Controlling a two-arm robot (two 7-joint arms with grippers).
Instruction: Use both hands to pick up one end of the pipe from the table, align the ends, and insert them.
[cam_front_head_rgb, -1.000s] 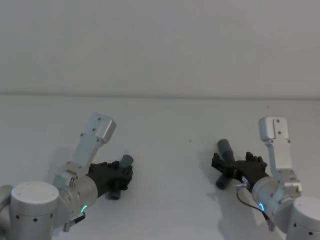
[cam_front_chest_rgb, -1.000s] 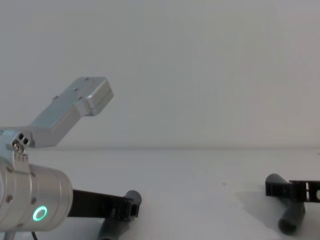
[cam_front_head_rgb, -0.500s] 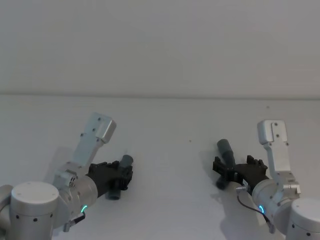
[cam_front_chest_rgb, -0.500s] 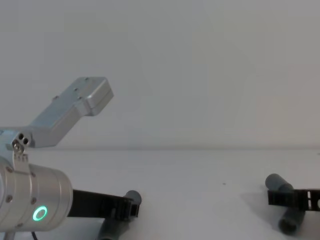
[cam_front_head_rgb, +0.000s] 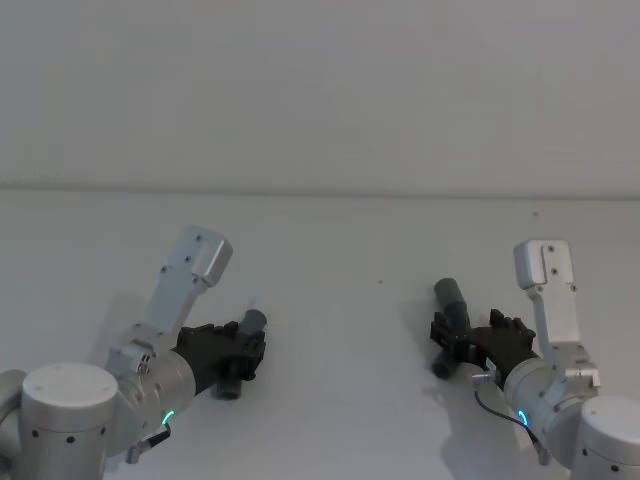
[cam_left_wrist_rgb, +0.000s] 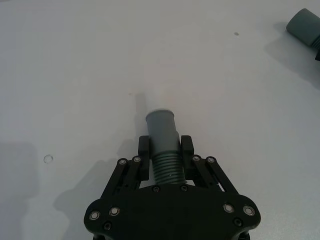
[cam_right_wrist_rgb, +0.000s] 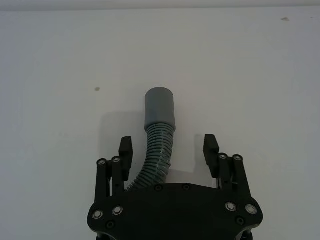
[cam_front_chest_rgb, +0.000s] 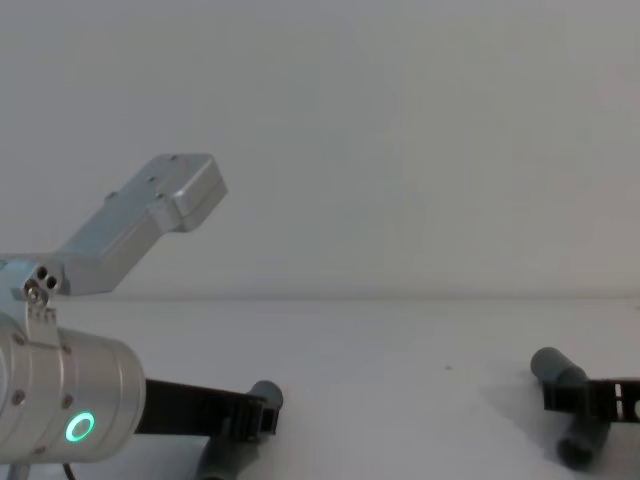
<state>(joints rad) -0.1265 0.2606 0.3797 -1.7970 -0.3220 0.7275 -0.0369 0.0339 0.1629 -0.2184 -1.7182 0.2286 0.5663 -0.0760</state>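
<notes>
Drawn back slightly toward the near side, the right gripper (cam_right_wrist_rgb: 169, 146) is held wide, its jaws straddling the right pipe (cam_right_wrist_rgb: 152, 165) just behind its far cuff (cam_right_wrist_rgb: 160, 107) without touching it. The left pipe's far cuff (cam_left_wrist_rgb: 161, 127) is clamped at its base by the left gripper (cam_left_wrist_rgb: 165, 150), well apart to the left across the bare white table (cam_front_head_rgb: 340, 260).

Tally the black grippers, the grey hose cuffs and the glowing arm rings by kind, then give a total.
Black plastic two-finger grippers: 2 (left gripper, right gripper)
Smooth grey cylindrical cuffs of the dark grey corrugated hoses: 4 (far and near cuffs of the left hose, far and near cuffs of the right hose)
Glowing arm rings: 2 (left ring, right ring)
Total: 8
</notes>
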